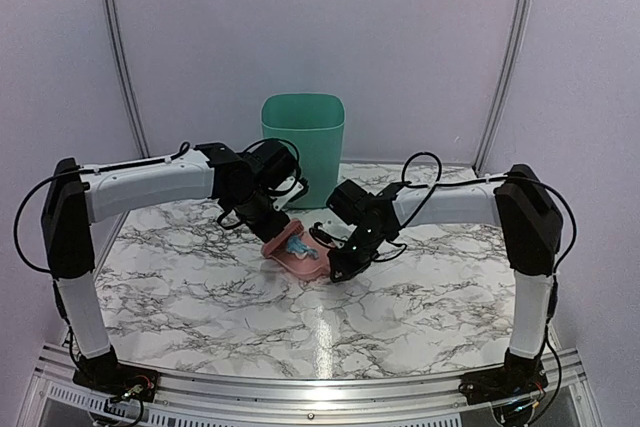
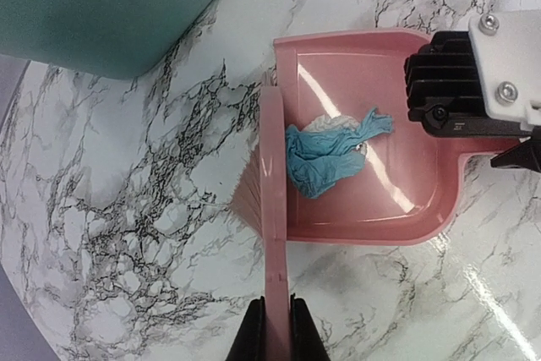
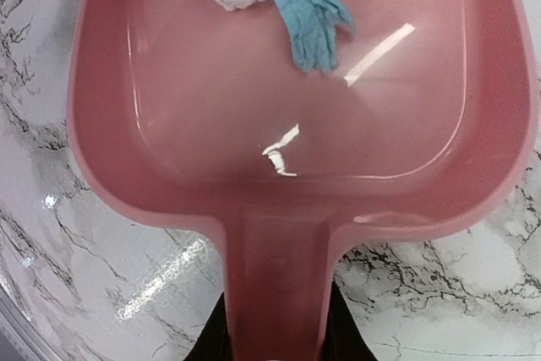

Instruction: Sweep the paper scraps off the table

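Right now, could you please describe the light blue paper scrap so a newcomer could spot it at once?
On the marble table, near the green bin, lies a pink dustpan. Inside it sits the crumpled light blue scrap, the only blue thing there, partly over a white bit.

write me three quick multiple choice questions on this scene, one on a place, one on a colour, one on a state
1. Where is the light blue scrap? A on the floor B in the dustpan C on a shelf
2. What colour is the bin beyond the arms? A green B yellow C black
3. How is the left gripper? A open, empty B shut on the brush C shut on the dustpan
Key: 1 B, it lies inside the pan; 2 A, its walls are green; 3 B, it clamps the brush handle.
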Motion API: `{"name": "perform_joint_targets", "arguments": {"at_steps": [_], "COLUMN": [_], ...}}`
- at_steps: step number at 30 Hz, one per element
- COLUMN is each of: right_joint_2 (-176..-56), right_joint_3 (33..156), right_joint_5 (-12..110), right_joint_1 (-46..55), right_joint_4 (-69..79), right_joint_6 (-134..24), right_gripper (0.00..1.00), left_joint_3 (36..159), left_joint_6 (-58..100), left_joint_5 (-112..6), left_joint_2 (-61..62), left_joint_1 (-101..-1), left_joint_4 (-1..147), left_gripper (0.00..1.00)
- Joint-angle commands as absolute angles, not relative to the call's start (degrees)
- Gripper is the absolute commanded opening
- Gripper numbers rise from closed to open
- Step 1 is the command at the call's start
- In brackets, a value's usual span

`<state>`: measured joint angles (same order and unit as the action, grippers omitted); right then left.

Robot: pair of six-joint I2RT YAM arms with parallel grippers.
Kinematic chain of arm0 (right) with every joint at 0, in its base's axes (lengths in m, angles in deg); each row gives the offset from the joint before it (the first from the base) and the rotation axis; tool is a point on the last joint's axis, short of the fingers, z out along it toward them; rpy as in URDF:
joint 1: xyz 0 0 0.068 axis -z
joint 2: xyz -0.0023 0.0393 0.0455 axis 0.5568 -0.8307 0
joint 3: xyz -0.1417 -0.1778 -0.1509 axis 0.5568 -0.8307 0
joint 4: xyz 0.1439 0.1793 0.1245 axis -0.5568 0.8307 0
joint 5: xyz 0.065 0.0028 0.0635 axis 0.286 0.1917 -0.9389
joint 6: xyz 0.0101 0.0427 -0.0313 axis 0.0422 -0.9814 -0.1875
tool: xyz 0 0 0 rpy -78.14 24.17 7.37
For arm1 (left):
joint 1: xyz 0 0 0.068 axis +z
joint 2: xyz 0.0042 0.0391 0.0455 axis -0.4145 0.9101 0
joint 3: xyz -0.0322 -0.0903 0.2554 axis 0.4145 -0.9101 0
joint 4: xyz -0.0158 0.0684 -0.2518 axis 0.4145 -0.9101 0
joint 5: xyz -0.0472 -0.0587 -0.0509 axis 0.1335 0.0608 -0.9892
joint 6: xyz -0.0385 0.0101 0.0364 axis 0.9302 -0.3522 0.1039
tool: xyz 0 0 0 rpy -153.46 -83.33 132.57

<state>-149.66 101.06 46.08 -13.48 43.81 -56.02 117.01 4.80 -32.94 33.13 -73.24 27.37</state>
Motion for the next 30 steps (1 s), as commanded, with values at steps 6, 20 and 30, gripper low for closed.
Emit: {"name": "perform_joint_targets", "arguments": {"at_steps": [6, 20, 30], "right_joint_2": [-142.1, -138.4, -140.6], "right_joint_3": [94.9, 90.7, 96.9], "right_joint_5": [48.1, 49.3, 48.9], "right_joint_1": [-15.2, -16.2, -18.3], "right_joint_4": [32.9, 24.9, 23.8], "right_joint_6": [-58.9, -58.7, -59.4], "right_gripper": [0.00, 0.00, 0.00], "left_joint_3": [113.5, 103.0, 90.5], "left_joint_6": [13.5, 21.5, 28.0], "left_joint_5": [-38.6, -24.0, -12.5], "left_joint_2": [23.8, 7.1, -14.8], "left_joint_1": [-73.8, -74.2, -74.2], "left_joint_4": [24.2, 24.9, 25.2], "left_gripper": [0.00, 0.00, 0.03]}}
